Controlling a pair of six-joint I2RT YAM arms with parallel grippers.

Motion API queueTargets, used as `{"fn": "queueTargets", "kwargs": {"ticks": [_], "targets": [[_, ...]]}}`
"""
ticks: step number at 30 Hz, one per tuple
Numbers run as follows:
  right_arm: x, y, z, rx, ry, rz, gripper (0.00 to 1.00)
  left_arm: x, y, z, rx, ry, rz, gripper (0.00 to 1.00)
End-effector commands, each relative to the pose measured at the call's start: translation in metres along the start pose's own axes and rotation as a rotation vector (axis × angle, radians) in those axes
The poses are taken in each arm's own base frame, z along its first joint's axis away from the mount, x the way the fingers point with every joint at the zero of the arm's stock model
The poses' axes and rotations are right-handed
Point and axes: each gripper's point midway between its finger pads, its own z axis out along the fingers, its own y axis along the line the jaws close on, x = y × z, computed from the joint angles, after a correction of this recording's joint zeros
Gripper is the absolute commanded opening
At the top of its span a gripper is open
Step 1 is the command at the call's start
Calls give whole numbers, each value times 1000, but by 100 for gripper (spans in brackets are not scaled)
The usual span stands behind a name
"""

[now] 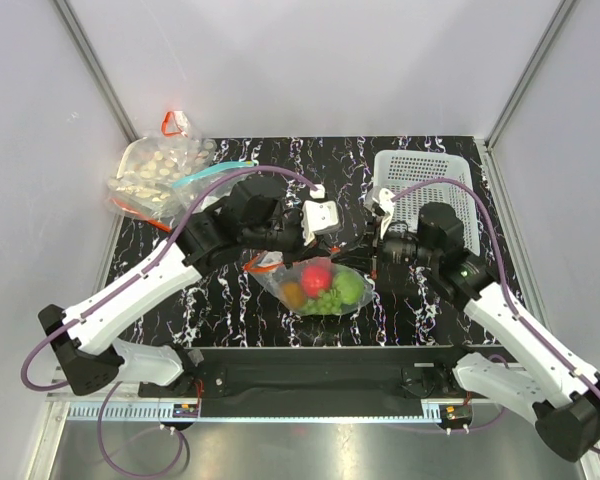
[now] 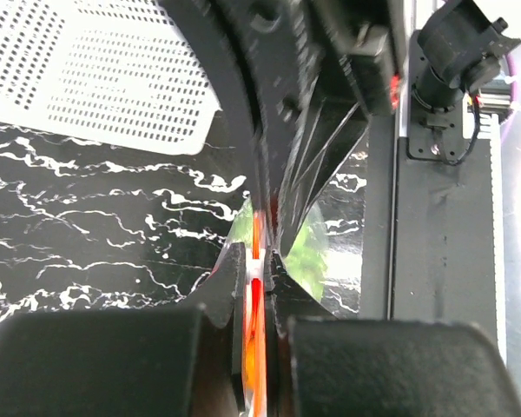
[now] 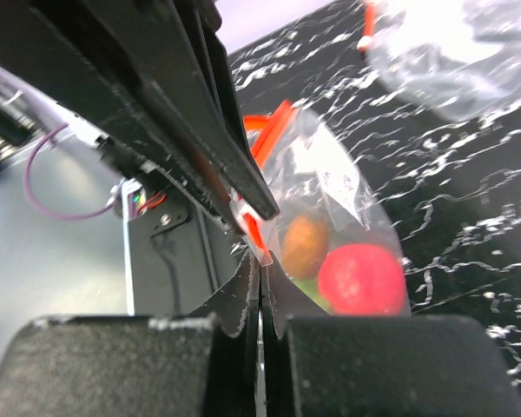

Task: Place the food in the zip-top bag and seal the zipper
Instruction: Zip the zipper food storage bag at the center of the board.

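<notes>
While both the left gripper (image 2: 259, 262) and right gripper (image 3: 259, 263) are pinching the zipper (image 2: 258, 230), uneven pulling is threatening to slip it free, unsealed.

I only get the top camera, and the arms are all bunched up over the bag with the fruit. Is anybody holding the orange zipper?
Observer: Yes. The left wrist camera shows the left end effector shut right on the zipper, with the red-orange strip running between its two sides.
Operator: What's the other arm doing?
Observer: The right wrist camera shows the right end effector shut on the zip-top bag, at the edge where that strip ends.
</notes>
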Motion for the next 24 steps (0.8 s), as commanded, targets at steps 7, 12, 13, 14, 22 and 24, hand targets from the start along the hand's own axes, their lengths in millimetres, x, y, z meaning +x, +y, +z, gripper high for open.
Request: {"fn": "queueTargets", "kwargs": {"ticks": [7, 12, 13, 14, 22, 24], "targets": [[-53, -29, -22, 281, -236, -41, 0, 30, 13, -24, -153, 55, -67, 0], [-67, -65, -39, 504, -336, 13, 0, 62, 28, -40, -272, 146, -177, 0], [-68, -70, -42, 533, -348, 33, 0, 69, 30, -44, -299, 168, -191, 0], [-69, -80, -49, 595, -366, 47, 0, 76, 27, -46, -301, 191, -215, 0], [-77, -116, -89, 854, -497, 152, 0, 112, 16, -63, -352, 278, -284, 0], [-79, -121, -95, 893, -517, 164, 0, 121, 13, -64, -359, 298, -305, 0]]}}
